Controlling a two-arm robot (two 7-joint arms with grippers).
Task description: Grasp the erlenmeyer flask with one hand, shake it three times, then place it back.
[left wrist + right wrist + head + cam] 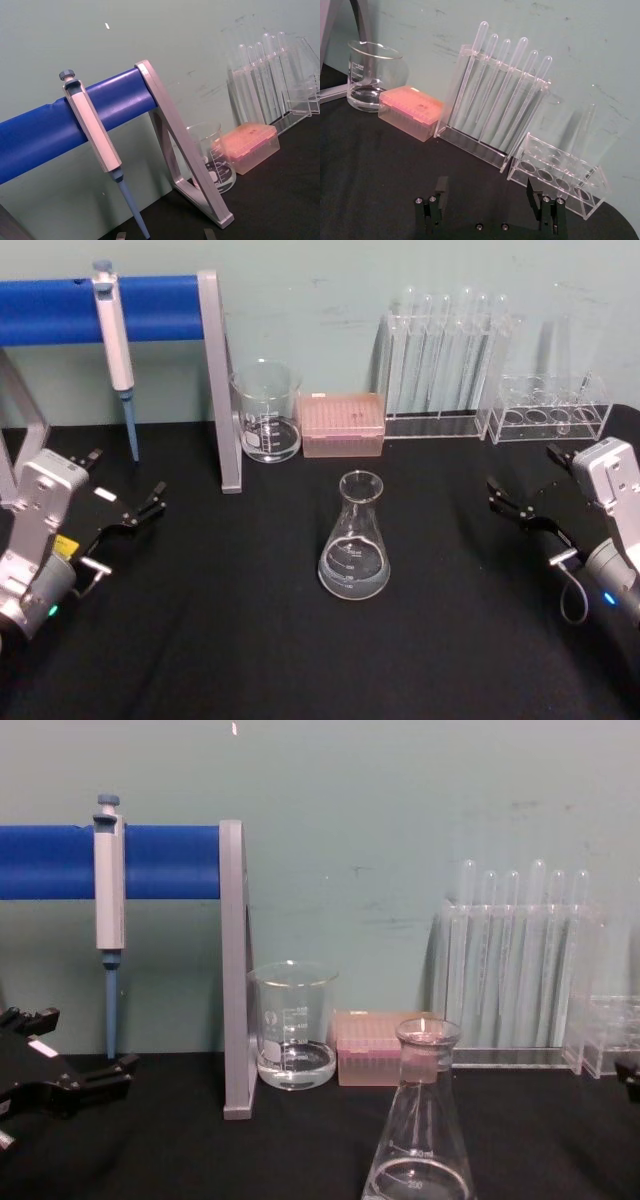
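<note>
erlenmeyer flask [354, 540] stands free between left gripper [128, 476] and right gripper [520, 470].

Lighting is pretty soft and even here, nothing harsh. The pale wall [330, 280] is lit evenly from edge to edge, and the black tablecloth [220, 640] just eats the light, so hardly any shadow reads on it. The test tube rack [440, 360] throws a faint grey shadow onto the wall on its left, so the light seems to come a bit from the right. Glare is minor: small white glints on the erlenmeyer flask [354, 540] rim and base, a few on the beaker [267, 410], and a dull sheen along the blue bar [45, 130]. The clear plastic looks a bit washed out against the wall.
</note>
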